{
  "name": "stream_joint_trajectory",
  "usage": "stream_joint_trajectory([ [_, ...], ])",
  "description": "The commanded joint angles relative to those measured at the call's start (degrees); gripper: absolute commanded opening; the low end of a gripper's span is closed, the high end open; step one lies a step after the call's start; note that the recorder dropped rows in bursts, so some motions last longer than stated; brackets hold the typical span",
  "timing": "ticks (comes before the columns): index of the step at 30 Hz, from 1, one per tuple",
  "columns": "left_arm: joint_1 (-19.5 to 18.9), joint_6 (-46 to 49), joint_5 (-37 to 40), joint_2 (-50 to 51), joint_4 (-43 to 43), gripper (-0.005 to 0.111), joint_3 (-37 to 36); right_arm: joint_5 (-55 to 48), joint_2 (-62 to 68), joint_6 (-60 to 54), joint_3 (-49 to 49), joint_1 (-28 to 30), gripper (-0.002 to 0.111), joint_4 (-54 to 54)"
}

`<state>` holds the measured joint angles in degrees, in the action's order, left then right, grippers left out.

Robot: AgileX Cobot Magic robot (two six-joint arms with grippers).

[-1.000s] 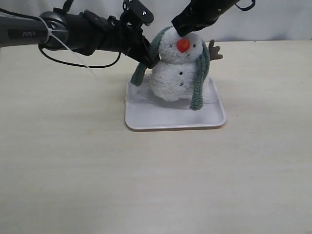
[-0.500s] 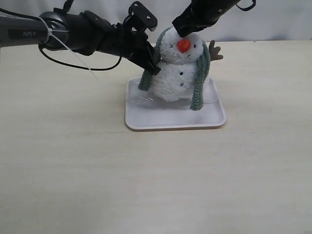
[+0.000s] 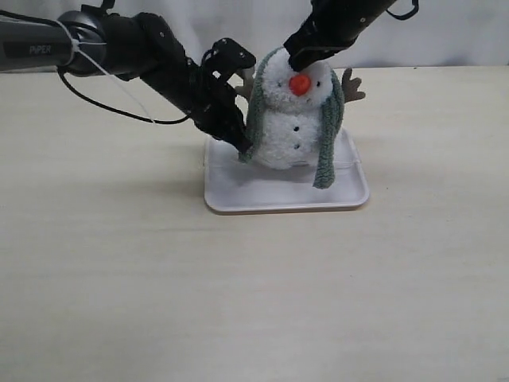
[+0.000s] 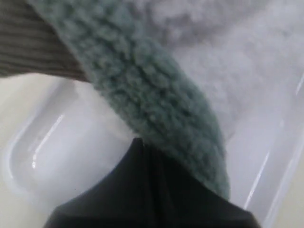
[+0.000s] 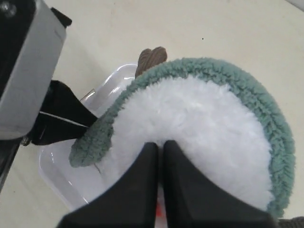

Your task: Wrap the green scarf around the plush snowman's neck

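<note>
The plush snowman [image 3: 290,131] stands upright on a white tray [image 3: 278,195]. The green scarf [image 3: 328,135] lies over the top and back of its head [image 5: 204,133], one end hanging down each side; the neck [image 3: 291,101] is bare in front. My left gripper [image 3: 241,145] is shut, low beside the body, tips pressed against the scarf's left end [image 4: 152,95]; I see no fabric between its jaws [image 4: 138,141]. My right gripper [image 3: 301,62] is shut, tips resting on the head's fluff just above the orange nose [image 5: 160,145].
Brown twig arms stick out behind the scarf [image 3: 350,83] [image 5: 151,58]. The tray's raised rim [image 4: 42,156] runs close under the left gripper. The pale tabletop [image 3: 238,302] surrounds the tray, with a white wall behind.
The left gripper dropped from head height to the scarf's lower left end, pushing it in against the body, then shut. The snowman stayed upright. The right gripper stayed on the head.
</note>
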<state>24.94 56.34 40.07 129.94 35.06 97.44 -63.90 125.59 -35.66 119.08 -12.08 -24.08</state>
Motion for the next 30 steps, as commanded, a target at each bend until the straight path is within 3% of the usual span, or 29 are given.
stream_joint_trajectory([
  [1,0.45,-1.37,-1.87,-0.32,0.52,0.000,0.00,-1.75,-1.31,-0.84,0.16,-0.19,0.004,-0.55],
  [4,0.45,-1.32,-9.60,-0.44,4.60,0.001,0.00,-2.19,-2.02,-1.38,-0.21,-0.95,0.004,0.89],
  [7,0.35,-1.32,-10.69,-0.95,4.49,0.020,0.00,0.46,-3.12,-2.07,-3.12,-1.36,0.004,2.71],
  [9,0.35,-1.32,-9.08,-1.53,3.97,0.033,0.00,12.84,-4.90,-0.30,-7.03,-1.23,0.004,4.86],
  [11,0.35,-1.32,-6.78,-2.37,2.74,0.038,0.00,22.80,-5.65,4.18,-8.67,-1.23,0.004,7.76],
  [19,0.35,-2.85,-1.54,-7.62,-6.88,0.041,0.00,30.19,-4.27,10.01,-8.31,0.43,0.004,8.82],
  [30,0.35,-4.32,1.78,-8.29,-7.78,0.041,0.00,15.11,3.67,4.70,-2.84,0.20,0.004,1.77],
])
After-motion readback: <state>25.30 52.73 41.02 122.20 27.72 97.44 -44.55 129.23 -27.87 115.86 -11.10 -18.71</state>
